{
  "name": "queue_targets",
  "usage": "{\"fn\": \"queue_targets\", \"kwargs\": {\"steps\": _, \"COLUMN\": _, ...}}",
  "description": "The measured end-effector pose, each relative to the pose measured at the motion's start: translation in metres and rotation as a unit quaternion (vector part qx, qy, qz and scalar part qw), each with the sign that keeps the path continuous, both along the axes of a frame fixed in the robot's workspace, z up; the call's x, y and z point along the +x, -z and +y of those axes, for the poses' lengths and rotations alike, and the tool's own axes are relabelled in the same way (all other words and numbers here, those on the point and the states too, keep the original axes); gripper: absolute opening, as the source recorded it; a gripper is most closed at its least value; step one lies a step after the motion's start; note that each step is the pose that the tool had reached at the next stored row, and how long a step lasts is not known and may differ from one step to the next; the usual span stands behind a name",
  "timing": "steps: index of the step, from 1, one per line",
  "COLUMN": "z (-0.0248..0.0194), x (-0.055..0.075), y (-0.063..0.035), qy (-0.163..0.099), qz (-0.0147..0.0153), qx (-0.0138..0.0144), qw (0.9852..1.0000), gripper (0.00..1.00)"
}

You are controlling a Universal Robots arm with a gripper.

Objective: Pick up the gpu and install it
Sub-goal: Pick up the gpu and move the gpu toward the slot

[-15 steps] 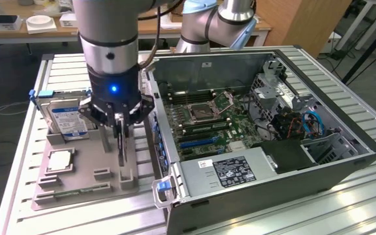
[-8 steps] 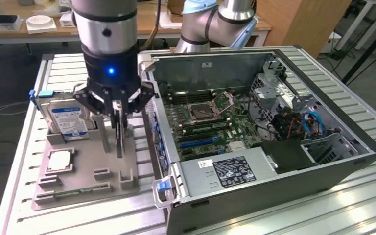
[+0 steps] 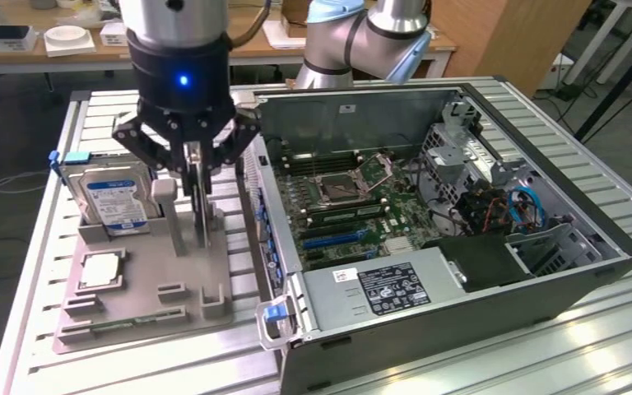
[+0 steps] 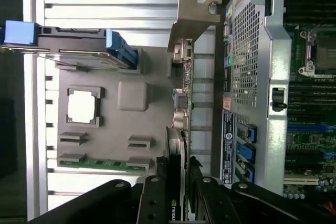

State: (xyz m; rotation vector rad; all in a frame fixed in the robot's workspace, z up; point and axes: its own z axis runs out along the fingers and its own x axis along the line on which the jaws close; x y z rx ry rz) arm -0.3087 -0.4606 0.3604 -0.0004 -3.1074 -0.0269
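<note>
– Where's the gpu (image 3: 198, 210) sitting?

– In the claw (image 3: 193, 169), which is clamped on one end of it. The thin black card hangs edge-on, long side down, over the grey moulded tray (image 3: 141, 304). It is just beside a blunt grey post on the tray. I can't tell whether its lower end touches the tray.

– How tight is it around there?

– In the wrist view the gpu (image 4: 182, 103) runs along the computer case's perforated steel wall (image 4: 247, 51), close but apart. Its bent metal bracket sits at the far end from the claw (image 4: 178, 195). On the other side lies the flat tray (image 4: 105, 145).

– Anything else on it?

– A silver hard drive (image 3: 118, 202) with blue side rails stands in its slot. A square processor chip (image 3: 99, 270) lies flat, and a narrow green memory stick (image 3: 129, 321) lies near the tray's edge.

– And the case?

– The computer case (image 3: 579, 271) lies open-topped on the ribbed aluminium surface (image 3: 30, 271), its green motherboard (image 3: 338, 206) exposed inside.
</note>
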Motion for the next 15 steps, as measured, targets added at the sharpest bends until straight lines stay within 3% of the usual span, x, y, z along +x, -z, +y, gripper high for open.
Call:
{"fn": "queue_targets", "kwargs": {"steps": 11, "z": -0.0001, "x": 0.002, "y": -0.0497, "qy": -0.008, "qz": 0.0006, "qx": 0.0, "qw": 1.0, "gripper": 0.26}}
{"fn": "queue_targets", "kwargs": {"steps": 15, "z": 0.0, "x": 0.014, "y": -0.0546, "qy": -0.009, "qz": 0.0056, "qx": 0.0, "qw": 0.9999, "gripper": 0.26}}
